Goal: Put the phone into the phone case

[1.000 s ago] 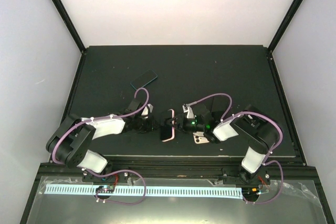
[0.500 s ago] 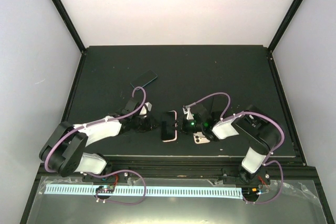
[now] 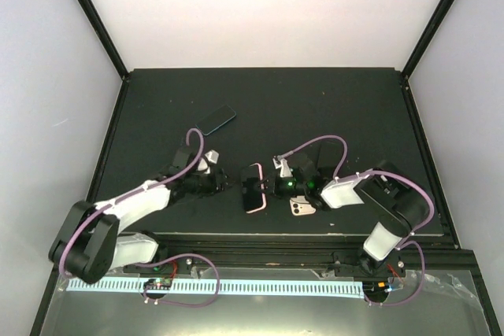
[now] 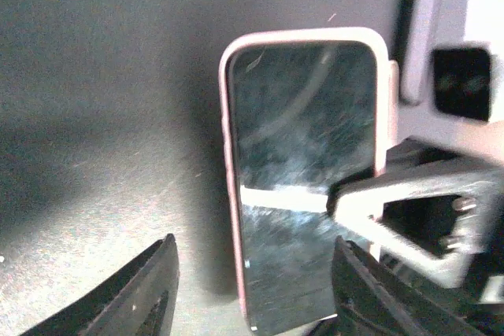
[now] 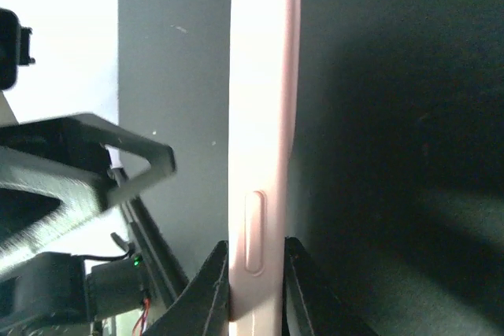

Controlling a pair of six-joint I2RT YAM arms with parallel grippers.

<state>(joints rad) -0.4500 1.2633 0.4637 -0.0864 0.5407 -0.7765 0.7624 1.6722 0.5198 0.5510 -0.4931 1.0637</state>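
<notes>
Black table, white walls, 2 spare items
A dark slab lies flat towards the table's far left. A pale phone back with 2 lenses lies near the front edge. A light strip runs below.

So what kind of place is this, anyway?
Probably a robot lab test cell: white walls in a black frame enclose a black table, with a left arm and right arm bolted at its near edge.

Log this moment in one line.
phone: inside pink case | right gripper: shut on pink case | left gripper: open, facing phone
</notes>
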